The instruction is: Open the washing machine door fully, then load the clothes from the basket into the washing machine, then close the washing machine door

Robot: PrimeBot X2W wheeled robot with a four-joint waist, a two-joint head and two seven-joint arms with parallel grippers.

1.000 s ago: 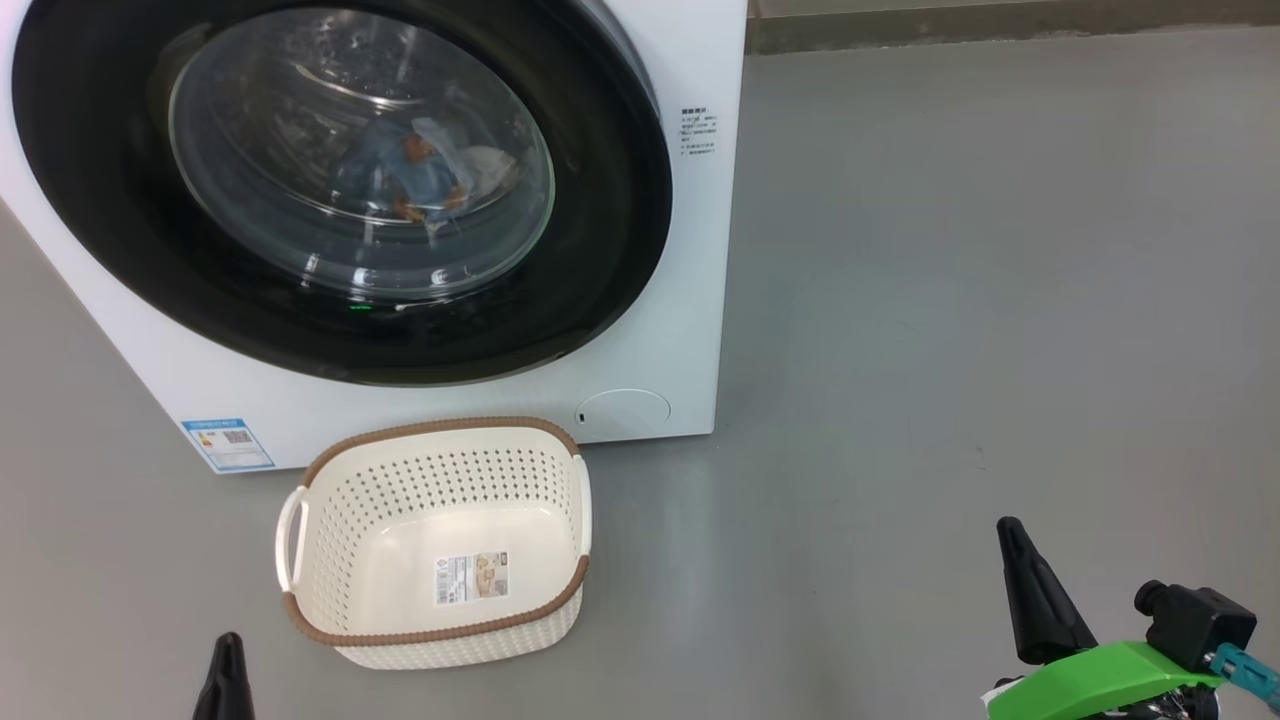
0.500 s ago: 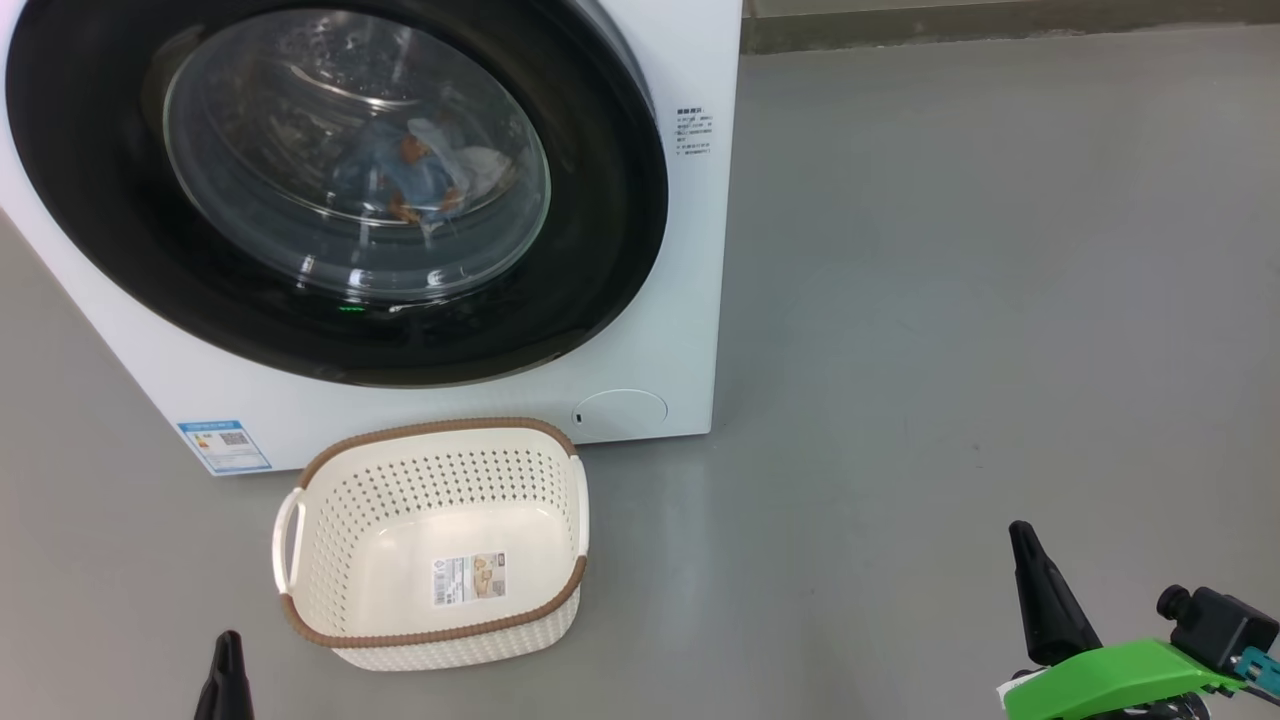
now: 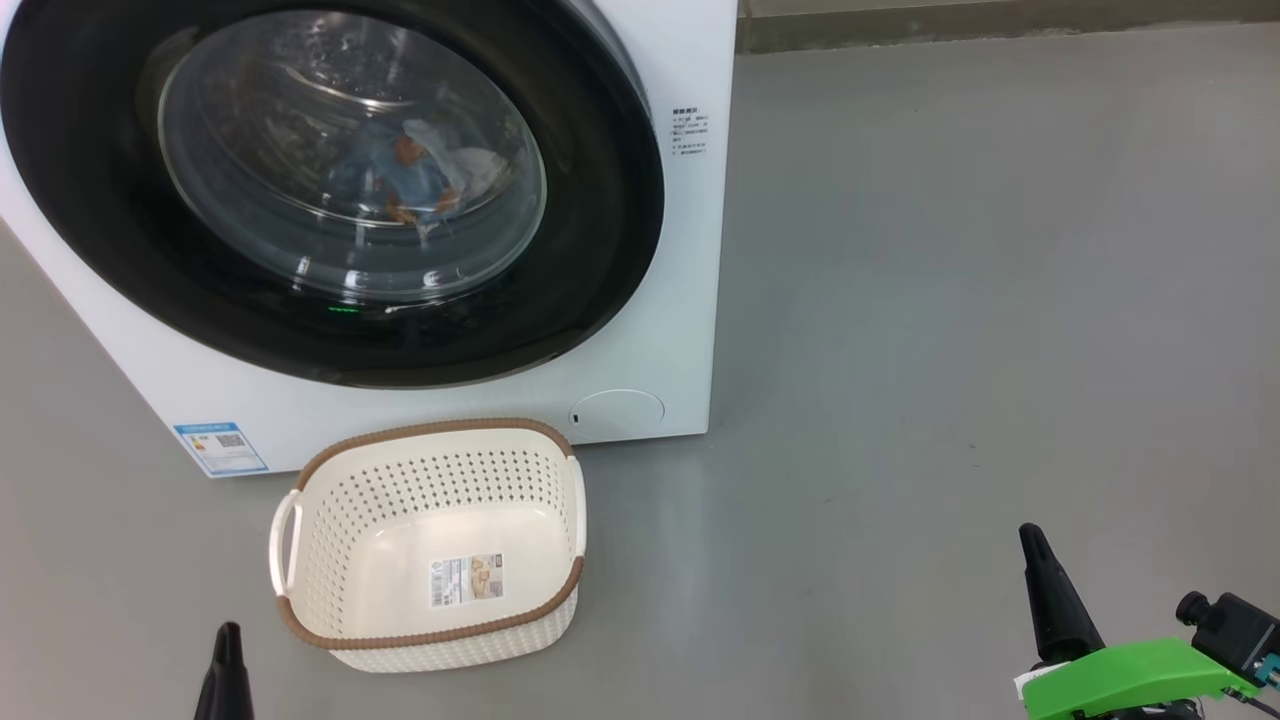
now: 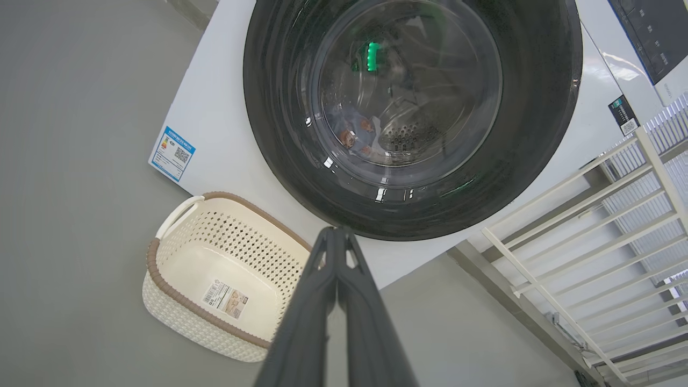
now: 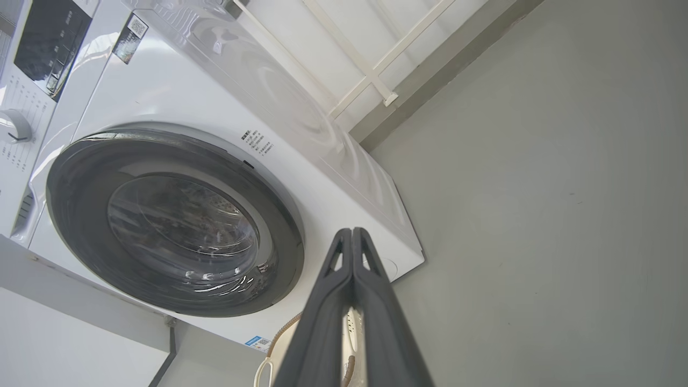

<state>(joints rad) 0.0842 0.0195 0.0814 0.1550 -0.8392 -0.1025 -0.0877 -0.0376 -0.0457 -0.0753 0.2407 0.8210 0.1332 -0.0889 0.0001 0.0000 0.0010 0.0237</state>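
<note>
Also, right wrist: dial [image 5: 13, 126] near door [image 5: 177, 242].

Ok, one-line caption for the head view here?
Washing machine door closed, clothes behind its glass, empty basket on the floor in front; left gripper and right gripper shut.

Right gripper [image 3: 1033, 545]: long matte-black fingers tapering to a point, seated in a bright green housing [image 3: 1125, 678]. Just right of the housing, a black boxy module [image 3: 1232, 622] with a teal connector [image 3: 1268, 668]. Left gripper [image 4: 337, 236]: dark grey fingers (triangular cut-outs near the tips).
</note>
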